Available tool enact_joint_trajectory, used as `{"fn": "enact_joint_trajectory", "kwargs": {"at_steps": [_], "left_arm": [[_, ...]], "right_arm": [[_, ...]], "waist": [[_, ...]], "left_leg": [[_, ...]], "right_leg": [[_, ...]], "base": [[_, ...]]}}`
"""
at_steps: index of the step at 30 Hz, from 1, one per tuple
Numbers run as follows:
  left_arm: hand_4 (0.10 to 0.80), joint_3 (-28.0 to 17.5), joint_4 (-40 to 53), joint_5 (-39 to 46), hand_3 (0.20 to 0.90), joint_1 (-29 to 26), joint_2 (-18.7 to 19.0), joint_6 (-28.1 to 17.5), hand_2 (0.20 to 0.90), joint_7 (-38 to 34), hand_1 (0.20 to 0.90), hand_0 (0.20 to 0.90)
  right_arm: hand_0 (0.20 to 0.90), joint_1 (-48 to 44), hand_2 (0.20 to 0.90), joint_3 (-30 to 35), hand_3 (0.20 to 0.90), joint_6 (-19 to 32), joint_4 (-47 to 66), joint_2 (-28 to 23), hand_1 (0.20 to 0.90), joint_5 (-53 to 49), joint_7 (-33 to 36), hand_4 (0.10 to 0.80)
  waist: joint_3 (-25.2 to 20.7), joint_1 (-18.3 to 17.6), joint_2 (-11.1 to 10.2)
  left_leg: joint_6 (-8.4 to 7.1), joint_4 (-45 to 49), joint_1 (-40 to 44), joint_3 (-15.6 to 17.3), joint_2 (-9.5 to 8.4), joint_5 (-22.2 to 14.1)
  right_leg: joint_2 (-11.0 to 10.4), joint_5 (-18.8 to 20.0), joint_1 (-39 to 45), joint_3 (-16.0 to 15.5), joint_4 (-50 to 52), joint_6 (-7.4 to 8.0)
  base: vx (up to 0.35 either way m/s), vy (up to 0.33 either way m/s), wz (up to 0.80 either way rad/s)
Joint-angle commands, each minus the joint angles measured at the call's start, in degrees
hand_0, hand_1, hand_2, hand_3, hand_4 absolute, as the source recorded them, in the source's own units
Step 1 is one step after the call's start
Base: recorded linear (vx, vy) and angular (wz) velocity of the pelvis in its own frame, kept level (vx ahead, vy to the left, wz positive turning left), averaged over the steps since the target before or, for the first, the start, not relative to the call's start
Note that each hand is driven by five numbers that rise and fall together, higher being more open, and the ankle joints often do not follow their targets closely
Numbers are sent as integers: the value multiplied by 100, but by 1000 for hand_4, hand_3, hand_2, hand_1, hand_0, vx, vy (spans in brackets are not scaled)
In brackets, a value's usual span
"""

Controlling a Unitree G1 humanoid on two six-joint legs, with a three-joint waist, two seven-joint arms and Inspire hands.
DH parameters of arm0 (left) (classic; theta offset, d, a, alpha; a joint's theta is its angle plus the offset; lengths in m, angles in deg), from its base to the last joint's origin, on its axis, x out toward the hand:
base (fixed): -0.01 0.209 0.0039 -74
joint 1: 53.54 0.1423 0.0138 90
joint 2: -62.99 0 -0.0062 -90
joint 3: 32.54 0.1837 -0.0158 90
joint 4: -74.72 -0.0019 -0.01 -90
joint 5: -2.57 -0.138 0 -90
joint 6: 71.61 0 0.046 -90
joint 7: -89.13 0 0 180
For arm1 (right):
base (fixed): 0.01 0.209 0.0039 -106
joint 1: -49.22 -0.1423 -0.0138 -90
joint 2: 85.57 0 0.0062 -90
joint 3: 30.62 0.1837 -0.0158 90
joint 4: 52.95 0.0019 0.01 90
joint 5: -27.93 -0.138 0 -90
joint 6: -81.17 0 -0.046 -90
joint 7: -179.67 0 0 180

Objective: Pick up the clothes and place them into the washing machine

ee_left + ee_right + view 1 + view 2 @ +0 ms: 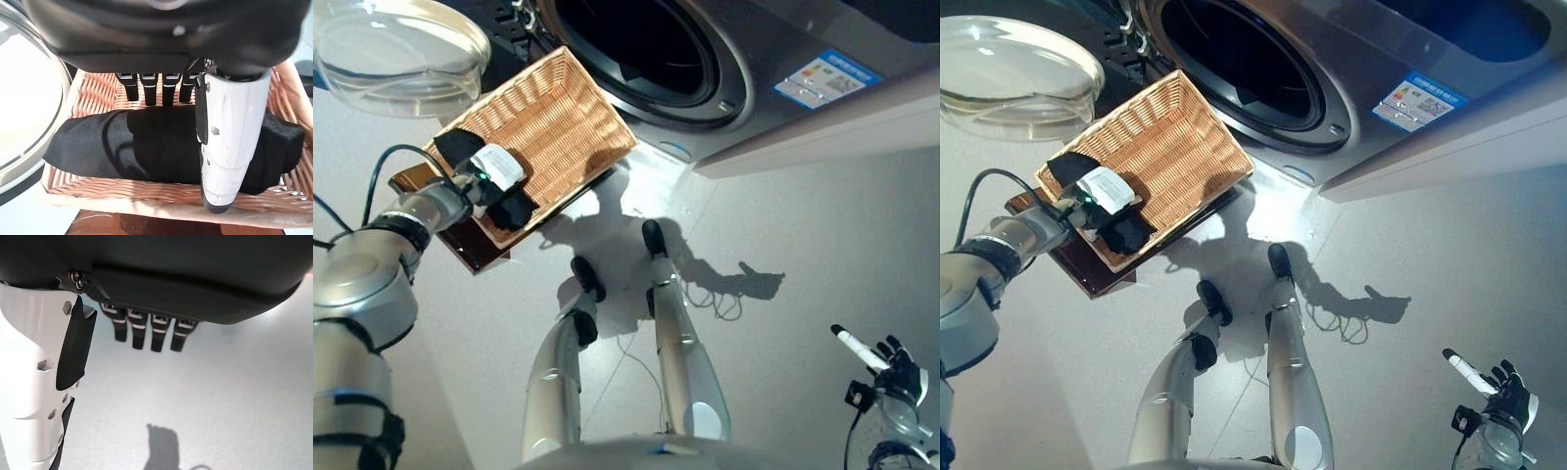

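The black clothes lie bunched in the near end of the wicker basket, pressed against its near wall, and your left hand is right over them. From the left wrist view you can see the fingers hanging straight down past the far edge of the cloth, with the white-covered thumb lying across the front of the dark bundle. The fingers are spread and relaxed, not curled round the fabric, so your left hand is open over the clothes and nothing is gripped. You cannot tell from these views whether the fingertips touch the cloth or the basket's weave behind it. The basket sits tilted on a dark brown stand, and its far end points toward the washing machine, whose round drum opening stands dark and uncovered just beyond the basket. The clear glass door hangs swung out at the upper left, beside the basket. Your right hand is well apart from all this, down at the lower right over the pale floor, its fingers straight and its white thumb out, holding nothing.
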Motion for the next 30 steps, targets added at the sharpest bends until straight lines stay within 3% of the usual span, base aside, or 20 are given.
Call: {"fn": "enact_joint_trajectory", "kwargs": {"at_steps": [1, 5, 8, 10, 11, 13, 15, 16, 19, 25, 26, 28, 29, 30], "left_arm": [[800, -231, -105, 277, 900, -233, 295, 68, 900, 32, 900, 900], [800, -221, -57, 300, 900, -274, 389, 54, 900, 10, 900, 900], [800, -219, 49, 275, 900, -269, 540, 26, 900, -92, 900, 900], [800, -282, 137, 308, 900, -221, 622, 28, 900, -207, 900, 900], [800, -316, 139, 303, 900, -206, 631, 29, 900, -212, 900, 900], [800, -220, 230, 255, 900, -189, 458, 67, 900, -337, 900, 900], [800, -166, 203, 204, 900, -245, 364, 97, 900, -367, 900, 900], [800, -77, 188, 154, 900, -311, 182, 153, 900, -418, 900, 900], [800, -8, 143, 96, 900, -383, -4, 211, 900, -489, 900, 900], [800, -152, 181, 154, 900, -312, -42, 251, 900, -423, 900, 900], [602, -220, 147, 182, 623, -288, 0, 251, 623, -399, 623, 623], [486, -216, 136, 186, 461, -298, -13, 243, 461, -386, 461, 461], [486, -202, 137, 186, 461, -302, -22, 243, 461, -385, 461, 461], [300, -245, 122, 195, 200, -301, 7, 243, 200, -363, 200, 200]], "right_arm": [[900, 557, 900, 66, 900, 226, 208, -316, 900, -176, 442, 800], [900, 746, 900, -136, 900, 198, 542, -471, 900, 512, 603, 800], [900, 802, 900, -319, 900, 225, 1497, -1052, 900, 1512, 886, 800], [900, 436, 900, -213, 900, 291, 2087, -1618, 900, 1737, 1071, 800], [900, 409, 900, -228, 900, 282, 2085, -1640, 900, 1738, 1075, 800], [900, -595, 900, -467, 900, 386, 2480, -2130, 900, 1742, 1317, 800], [900, -1106, 900, -787, 900, 397, 2600, -2237, 900, 1793, 1406, 800], [900, -1717, 900, -1127, 900, 382, 2642, -2232, 900, 1847, 1539, 800], [900, -2309, 900, -1528, 900, 458, 2938, -2063, 900, 1823, 1634, 800], [900, -1783, 900, -1125, 900, 643, 4246, -1512, 900, 1899, 1746, 800], [900, -1576, 900, -936, 900, 713, 4496, -1379, 900, 1911, 1770, 800], [900, -1376, 900, -796, 900, 715, 4652, -1277, 900, 1948, 1786, 800], [900, -1337, 900, -769, 900, 707, 4682, -1264, 900, 1958, 1790, 800], [900, -1174, 900, -655, 900, 737, 4747, -1129, 900, 1965, 1822, 800]], "waist": [[-99, -182, 43], [-87, -174, 40], [-71, -169, 33], [-75, -131, 56], [-63, -150, 73], [-102, -31, 129], [-93, -17, 168], [-110, 52, 225], [-89, 82, 294], [-53, 80, 351], [-35, 36, 360], [-46, 40, 361], [-53, 52, 357], [-45, 14, 368]], "left_leg": [[-563, 379, -345, -246, 291, -592], [-573, 434, -449, -277, 296, -583], [-579, 491, -521, -303, 307, -585], [-592, 504, -520, -310, 318, -590], [-593, 506, -521, -312, 320, -592], [-600, 521, -516, -310, 310, -594], [-604, 513, -510, -313, 308, -592], [-604, 493, -489, -321, 290, -586], [-606, 458, -474, -331, 266, -562], [-596, 349, -434, -337, 239, -502], [-594, 341, -431, -343, 244, -496], [-598, 330, -423, -342, 244, -492], [-599, 327, -421, -344, 243, -490], [-606, 305, -410, -340, 253, -482]], "right_leg": [[1, 279, 191, 49, -879, -239], [-23, 279, 134, 12, -870, -239], [-28, 254, 101, -5, -839, -229], [-30, 232, 73, -18, -803, -220], [-29, 230, 71, -19, -799, -219], [-40, 218, 61, -24, -780, -219], [-43, 213, 67, -29, -777, -218], [-60, 209, 88, -41, -782, -217], [-75, 208, 105, -55, -792, -218], [-64, 192, 137, -98, -790, -214], [-51, 193, 131, -97, -782, -211], [-46, 190, 134, -103, -783, -213], [-47, 189, 136, -104, -784, -214], [-40, 189, 136, -108, -791, -213]], "base": [[0, 0, 0], [-18, -12, 4], [-8, -5, 1], [0, 0, 0], [6, 18, -5], [5, 7, -2], [0, 0, 0], [17, 22, 4], [4, 8, 5], [-10, -8, -3], [-11, -13, -4], [-4, -9, -2], [0, 0, 0], [0, 0, 0]]}}
